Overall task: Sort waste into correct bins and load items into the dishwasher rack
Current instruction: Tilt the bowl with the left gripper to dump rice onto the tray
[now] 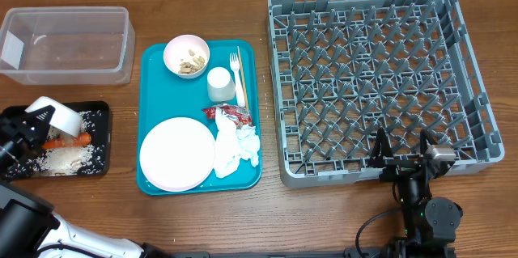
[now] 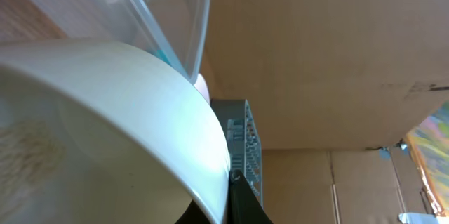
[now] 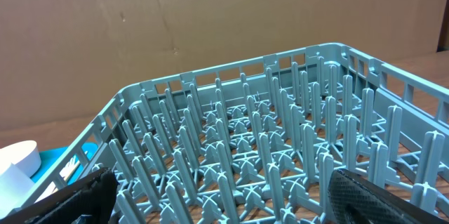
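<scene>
- We are working at a wooden table point(image 1: 340, 217), with cardboard walls point(image 3: 175, 27) closing in behind.
- Our left gripper point(image 1: 32, 123) is clamping a white bowl point(image 1: 58, 116), tilted over the black tray point(image 1: 99, 111) of rice point(image 1: 57, 159) and carrot point(image 1: 71, 140).
- Our right gripper point(image 1: 402, 150) is hovering wide open at the rack's point(image 1: 372, 64) near edge.
- Plate point(image 1: 176, 153) and napkin point(image 1: 235, 146) are lying on the teal tray point(image 1: 152, 60).

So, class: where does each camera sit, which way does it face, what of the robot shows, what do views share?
Overhead: above the table, facing down on teal tray, clear tub, black tray, grey rack; left tool, right tool show.
Left wrist: on the left arm, close against the white bowl its tool clamps; both dark fingers show.
Right wrist: low at the rack's near side, facing across it; both open fingers show.
Shared: the rack, all three.
</scene>
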Tool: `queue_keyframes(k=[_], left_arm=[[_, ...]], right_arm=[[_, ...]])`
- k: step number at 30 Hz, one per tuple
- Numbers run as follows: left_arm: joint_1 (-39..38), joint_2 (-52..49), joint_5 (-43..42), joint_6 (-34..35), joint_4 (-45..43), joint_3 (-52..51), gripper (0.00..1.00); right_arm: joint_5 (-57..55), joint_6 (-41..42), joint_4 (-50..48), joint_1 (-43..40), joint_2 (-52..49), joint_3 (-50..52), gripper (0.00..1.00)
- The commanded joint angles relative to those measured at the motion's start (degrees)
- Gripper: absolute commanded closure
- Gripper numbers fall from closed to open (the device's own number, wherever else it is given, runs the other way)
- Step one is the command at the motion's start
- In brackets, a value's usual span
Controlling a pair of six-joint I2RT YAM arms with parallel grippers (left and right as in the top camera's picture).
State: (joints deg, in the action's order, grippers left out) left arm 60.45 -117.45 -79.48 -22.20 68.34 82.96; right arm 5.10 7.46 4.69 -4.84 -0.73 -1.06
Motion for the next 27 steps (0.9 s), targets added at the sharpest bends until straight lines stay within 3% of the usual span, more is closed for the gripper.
queue_keyframes(k=[1,8,13,15,18,23,27], left_arm=[[0.37,-0.31,-6.40,3.93,0.00,-0.31,0.96],[0.42,-0.31,-7.19,8.09,-1.11,-0.31,0.95],[0.39,-0.31,-0.98,14.82,-3.23,-0.31,0.96],[0.39,-0.31,-1.42,12.13,-3.96,-0.31,0.95],[0.39,-0.31,-1.20,15.52,-4.02,-0.31,0.96],[0.39,-0.15,-1.25,14.03,-3.04,-0.31,0.93],[0.13,0.22,0.46,9.86,-0.07,-0.13,0.95]], right_arm=[[-0.39,-0.24,-0.28,-0.17,0.39,0.59,0.00],[-0.37,-0.24,-0.28,-0.17,0.39,0.59,0.00],[-0.39,-0.24,-0.28,-0.17,0.39,0.59,0.00],[-0.39,-0.24,-0.28,-0.17,0.39,0.59,0.00],[-0.39,-0.24,-0.28,-0.17,0.39,0.59,0.00],[-0.39,-0.22,-0.28,-0.17,0.39,0.59,0.00],[-0.37,-0.24,-0.28,-0.17,0.39,0.59,0.00]])
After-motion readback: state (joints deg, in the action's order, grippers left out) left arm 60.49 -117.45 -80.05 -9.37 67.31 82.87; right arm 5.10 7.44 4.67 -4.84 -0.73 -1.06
